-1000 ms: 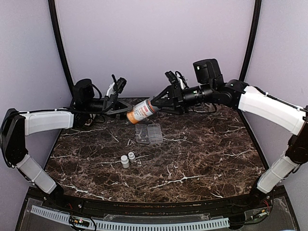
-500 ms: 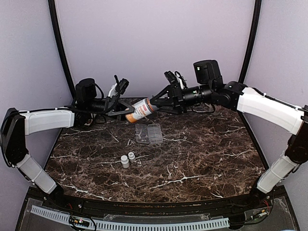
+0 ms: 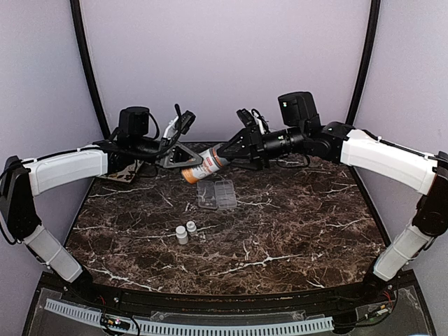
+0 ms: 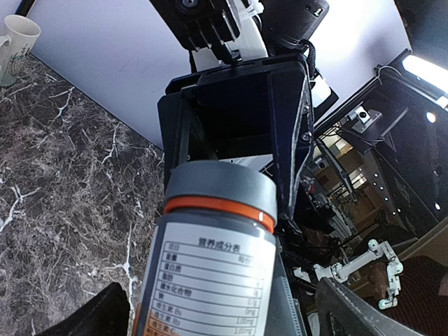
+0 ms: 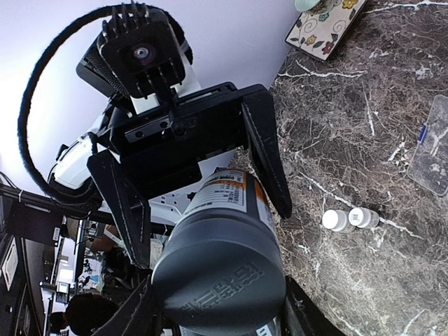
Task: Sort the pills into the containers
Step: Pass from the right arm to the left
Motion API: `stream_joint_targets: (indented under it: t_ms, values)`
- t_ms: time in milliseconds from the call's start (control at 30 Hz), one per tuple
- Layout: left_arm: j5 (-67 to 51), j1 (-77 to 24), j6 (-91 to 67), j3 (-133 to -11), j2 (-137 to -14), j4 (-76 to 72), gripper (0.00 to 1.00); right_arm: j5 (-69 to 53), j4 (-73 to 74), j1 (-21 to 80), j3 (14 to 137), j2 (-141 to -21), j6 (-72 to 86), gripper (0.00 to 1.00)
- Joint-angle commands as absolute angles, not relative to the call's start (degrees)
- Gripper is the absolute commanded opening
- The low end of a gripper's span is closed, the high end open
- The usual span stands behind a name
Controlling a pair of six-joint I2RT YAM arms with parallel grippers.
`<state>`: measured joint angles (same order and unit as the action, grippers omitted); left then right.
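**A:** How are the jaws of the right gripper (image 4: 229, 194) set?

**B:** They are closed partway onto the orange bottle (image 3: 203, 163), which is gripped at the end with the grey cap (image 5: 220, 276). The bottle is held in the air above the far middle of the bench (image 3: 294, 224), with its base tilted down towards the left.

**A:** And the left gripper (image 5: 210, 227)?

**B:** Its jaws are spread wide, one on either side of the bottle's base end. Nothing is seen to be gripped by them. Whether the bottle is touched by them cannot be told.

**A:** Where is the pill box (image 3: 215, 194) found?

**B:** It is laid flat on the bench, just to the near side of the raised bottle and around the middle of the scene. It is also caught at the right edge of the right wrist view. No gripper is in contact with it.

**A:** Are the pills seen?

**B:** None can be made out. The clear compartments are too small for their contents to be told.

**A:** What else is set on the bench?

**B:** Two small white bottles (image 3: 186, 231) are stood upright side by side, nearer than the pill box and a little to its left.
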<state>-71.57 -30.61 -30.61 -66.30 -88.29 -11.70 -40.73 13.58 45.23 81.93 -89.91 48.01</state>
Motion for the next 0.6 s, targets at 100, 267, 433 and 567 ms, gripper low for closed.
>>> stream_joint_targets:
  t_ms: [100, 267, 433, 567]
  values:
    - [-67.5, -31.1, -15.0, -71.6, -89.0, 8.2, 0.92, -42.5, 12.5, 44.2, 81.9, -89.6, 46.5, 0.38]
    - [-66.2, -31.1, -13.9, -71.8, -89.0, 9.9, 0.9, -42.7, 12.5, 43.7, 82.0, -89.5, 46.6, 0.38]
    - [-64.2, -31.1, -20.3, -68.8, -88.3, 0.6, 0.91, -41.5, 10.5, 43.6, 80.9, -88.8, 47.6, 0.37]
    - [-60.7, -31.1, -36.1, -61.6, -86.5, -19.4, 0.93, -39.2, 5.9, 43.5, 78.3, -87.4, 49.1, 0.37]
